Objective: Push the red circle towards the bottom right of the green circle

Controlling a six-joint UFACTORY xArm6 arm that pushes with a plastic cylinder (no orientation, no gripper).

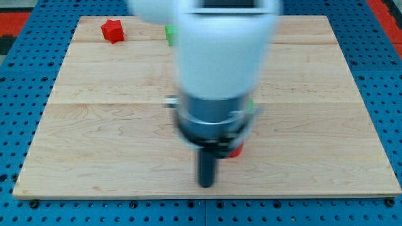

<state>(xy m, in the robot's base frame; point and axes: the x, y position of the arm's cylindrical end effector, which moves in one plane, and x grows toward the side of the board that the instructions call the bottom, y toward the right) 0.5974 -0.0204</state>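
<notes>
Closest up, my tip (206,184) sits on the counter (94,144), just lower-left of the red circle (236,149). No claw here, nothing held. Green circle (250,105) mostly hidden above, so I'd nudge slowly.

One camera looks steeply down over the whole wooden board (94,125).

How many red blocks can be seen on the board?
2: a red star-like block near the view's top left, and a red block mostly hidden behind the arm, right of my tip. Others may be hidden.
</notes>
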